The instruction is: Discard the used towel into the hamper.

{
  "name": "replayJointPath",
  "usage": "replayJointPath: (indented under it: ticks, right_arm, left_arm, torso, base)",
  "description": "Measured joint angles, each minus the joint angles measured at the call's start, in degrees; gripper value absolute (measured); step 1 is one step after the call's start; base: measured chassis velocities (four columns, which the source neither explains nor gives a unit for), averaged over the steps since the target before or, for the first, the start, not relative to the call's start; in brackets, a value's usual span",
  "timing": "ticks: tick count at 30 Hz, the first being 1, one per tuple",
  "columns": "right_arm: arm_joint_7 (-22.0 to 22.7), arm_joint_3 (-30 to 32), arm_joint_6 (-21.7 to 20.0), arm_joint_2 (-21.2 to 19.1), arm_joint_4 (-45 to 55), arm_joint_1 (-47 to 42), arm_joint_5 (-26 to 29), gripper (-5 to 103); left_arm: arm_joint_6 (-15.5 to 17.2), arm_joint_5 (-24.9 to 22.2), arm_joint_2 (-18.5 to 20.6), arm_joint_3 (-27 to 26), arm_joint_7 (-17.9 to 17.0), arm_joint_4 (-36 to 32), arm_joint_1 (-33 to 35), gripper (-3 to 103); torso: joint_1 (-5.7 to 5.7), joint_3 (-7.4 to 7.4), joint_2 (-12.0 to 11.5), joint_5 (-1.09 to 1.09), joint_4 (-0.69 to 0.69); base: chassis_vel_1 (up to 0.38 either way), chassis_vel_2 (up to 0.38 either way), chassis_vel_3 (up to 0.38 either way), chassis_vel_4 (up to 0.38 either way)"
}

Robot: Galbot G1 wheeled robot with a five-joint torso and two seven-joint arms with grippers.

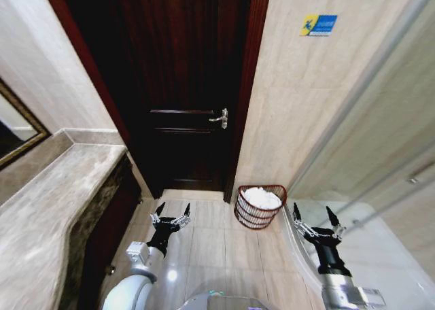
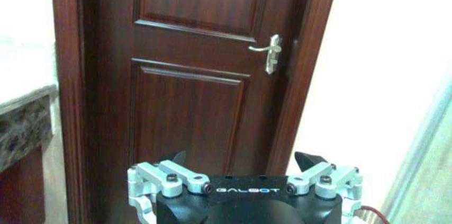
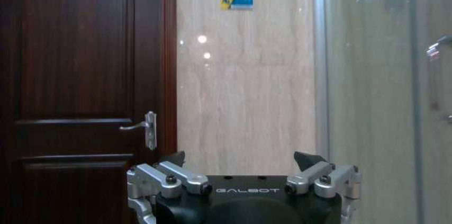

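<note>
The hamper (image 1: 260, 206), a small round reddish-brown wire basket, stands on the floor by the wall to the right of the door. A white towel (image 1: 262, 198) lies bunched inside it. My left gripper (image 1: 172, 213) hangs open and empty over the floor tiles, to the left of the hamper. My right gripper (image 1: 315, 217) is open and empty too, just right of the hamper near the shower glass. In the left wrist view the open left gripper (image 2: 244, 161) faces the door; in the right wrist view the open right gripper (image 3: 242, 159) faces the wall.
A dark wooden door (image 1: 183, 85) with a metal handle (image 1: 220, 118) is shut straight ahead. A marble counter (image 1: 47, 208) runs along the left. A glass shower screen (image 1: 367, 153) closes off the right. Beige floor tiles (image 1: 211, 249) lie between.
</note>
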Motion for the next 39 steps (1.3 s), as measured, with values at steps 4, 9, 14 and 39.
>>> replayJointPath:
  ticks: [4,9,14,39]
  right_arm:
    - [0.0,0.0,0.0,0.0,0.0,-0.01,0.0,100]
    - [0.0,0.0,0.0,0.0,0.0,0.02,0.0,100]
    - [0.0,0.0,0.0,0.0,0.01,0.04,0.0,100]
    - [0.0,0.0,0.0,0.0,0.01,0.01,0.0,100]
  left_arm:
    - [0.0,0.0,0.0,0.02,0.01,0.0,0.0,100]
    - [0.0,0.0,0.03,0.0,0.0,0.0,-0.02,100]
    - [0.0,0.0,0.03,0.0,0.0,0.0,-0.03,100]
    - [0.0,0.0,0.01,0.0,0.0,0.0,0.0,100]
  torso:
    - [-0.01,0.0,0.0,0.08,-0.02]
    - [0.09,0.04,-0.05,0.04,0.01]
    - [0.17,0.06,-0.08,0.06,0.0]
    - [0.05,0.02,-0.03,0.06,0.0]
  base:
    - [0.165,-0.189,-0.189,0.196]
    - [-0.006,0.006,-0.002,0.008]
    - [-0.064,0.082,0.072,-0.101]
    - [0.044,-0.038,-0.037,0.036]
